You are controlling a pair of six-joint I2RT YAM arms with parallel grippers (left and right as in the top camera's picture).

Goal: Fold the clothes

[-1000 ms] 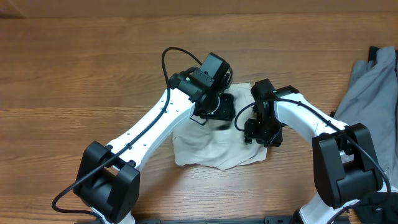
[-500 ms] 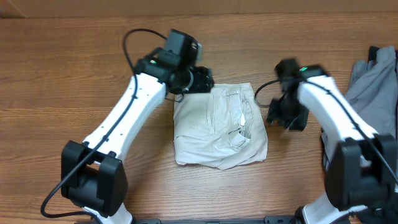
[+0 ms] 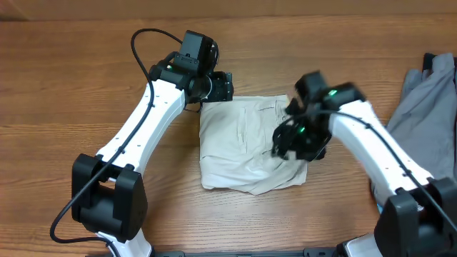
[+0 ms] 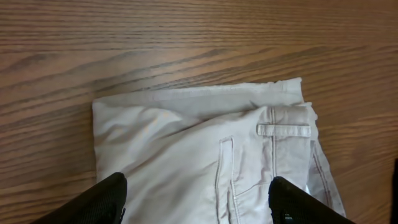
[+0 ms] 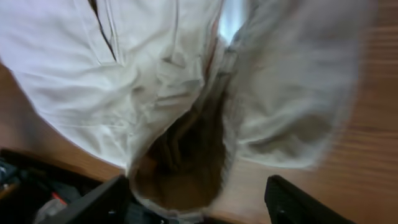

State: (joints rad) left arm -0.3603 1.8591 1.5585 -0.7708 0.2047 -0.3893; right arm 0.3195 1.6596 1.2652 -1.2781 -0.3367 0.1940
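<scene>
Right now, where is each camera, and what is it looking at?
Overhead: above the table, looking straight down at the shorts, the left gripper, the right gripper and both white arms.
Left wrist: behind the left gripper, looking down at the shorts' waistband end; its two dark fingers show at the bottom.
Right wrist: close above rumpled cloth, blurry; its fingers show at the bottom.
All three see the shorts.

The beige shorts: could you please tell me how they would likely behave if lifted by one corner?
The shorts would probably go limp and unfold, since they lie as soft, wrinkled layers. They look like light, thin cotton. Pushed along the wooden table, they would likely bunch rather than slide as one piece; the lower edge looks rumpled.
</scene>
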